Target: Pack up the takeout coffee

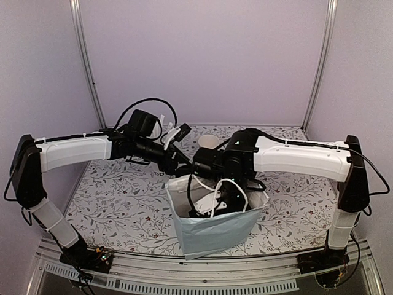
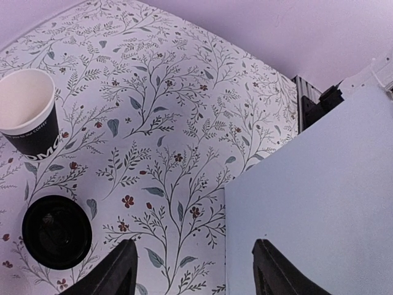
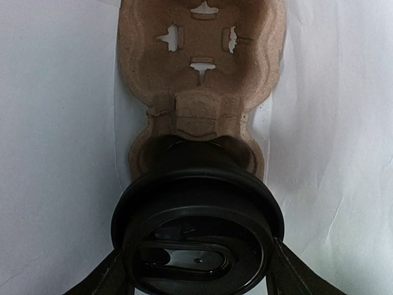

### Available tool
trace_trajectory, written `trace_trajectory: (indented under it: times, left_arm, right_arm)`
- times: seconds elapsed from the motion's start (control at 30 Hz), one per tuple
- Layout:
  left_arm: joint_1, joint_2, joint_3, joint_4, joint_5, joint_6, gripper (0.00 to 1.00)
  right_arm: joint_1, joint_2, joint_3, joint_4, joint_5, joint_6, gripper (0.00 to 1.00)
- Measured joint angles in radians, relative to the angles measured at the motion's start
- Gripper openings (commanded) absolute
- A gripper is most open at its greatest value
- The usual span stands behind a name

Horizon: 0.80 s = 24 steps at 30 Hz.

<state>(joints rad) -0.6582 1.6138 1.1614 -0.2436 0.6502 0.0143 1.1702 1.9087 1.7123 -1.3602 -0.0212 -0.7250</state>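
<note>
Lilac panels [image 1: 202,61] close the booth in on three sides, with pale metal posts [image 1: 86,67] at the back corners. The tabletop [image 2: 172,123] has a white covering printed with grey-green sprigs and small dark red flowers. On it stands a pale blue paper bag [image 1: 212,233], its mouth open and its white cord handles [image 1: 236,187] flopped inward. The right jaws [image 3: 198,273] are down inside the bag. The left jaws [image 2: 193,249] hang just outside it, spread wide and holding nothing, with the bag's blue wall at their right finger and printed cloth under the left one.

Deep in the bag, ahead of the right jaws, lies a brown moulded-pulp carrier [image 3: 202,74], its far socket showing cross-shaped slits. The near socket holds one takeout coffee, a lidded cup [image 3: 196,215] with a glossy black lid and a sip slot, sitting between the right fingers. Those fingers stand wide on either side and pass out of sight behind the lid's rim, so I can't tell whether they press on the cup.

Ahead and to the left of the left jaws, an open cup [image 2: 29,117] stands upright on the tabletop. Its wall is black paper with white lettering, and its inside and rim are cream. Nearer the left finger, apart from that cup, lies a flat black lid [image 2: 56,232].
</note>
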Motion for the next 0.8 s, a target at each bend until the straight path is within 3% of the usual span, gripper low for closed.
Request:
trace_trajectory:
  times: [0.2,0.47,0.8]
  left_arm:
    - [0.000,-0.012,0.000,-0.001,-0.006,-0.003,0.67]
    - [0.000,-0.074,0.000,-0.002,-0.024,-0.004,0.71]
    - [0.000,-0.150,0.014,-0.059,-0.056,-0.004,0.73]
  right_arm:
    - [0.002,0.002,0.016,-0.006,0.018,0.003,0.64]
    - [0.001,0.010,0.080,-0.007,0.064,-0.015,0.86]
    - [0.001,-0.023,0.130,-0.006,0.048,-0.033,0.99]
